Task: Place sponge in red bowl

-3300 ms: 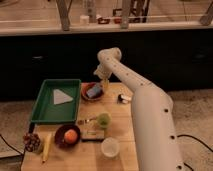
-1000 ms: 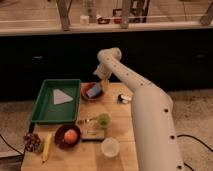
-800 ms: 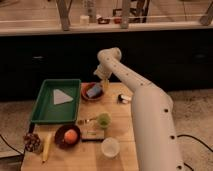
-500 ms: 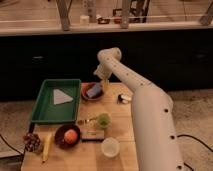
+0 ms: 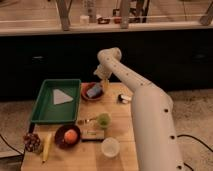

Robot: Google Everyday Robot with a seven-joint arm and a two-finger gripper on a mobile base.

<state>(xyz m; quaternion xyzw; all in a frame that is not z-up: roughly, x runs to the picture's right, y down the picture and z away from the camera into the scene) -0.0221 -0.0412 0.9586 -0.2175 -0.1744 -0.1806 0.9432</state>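
Note:
The blue-grey sponge (image 5: 94, 90) lies inside the orange-red bowl (image 5: 85, 94) at the back of the wooden table, just right of the green tray. My gripper (image 5: 104, 83) hangs at the end of the white arm, right beside the bowl's right rim and next to the sponge. A darker maroon bowl (image 5: 60, 139) holding an orange fruit (image 5: 70, 135) sits at the front left.
A green tray (image 5: 47, 112) with a white sheet (image 5: 61, 96) fills the left side. A green cup (image 5: 103, 120), a spoon (image 5: 86, 120), a dark flat block (image 5: 92, 134), a clear cup (image 5: 110, 147), a banana (image 5: 47, 147), grapes (image 5: 32, 142) and a small dark-and-white object (image 5: 123, 98) stand around. The white arm covers the table's right side.

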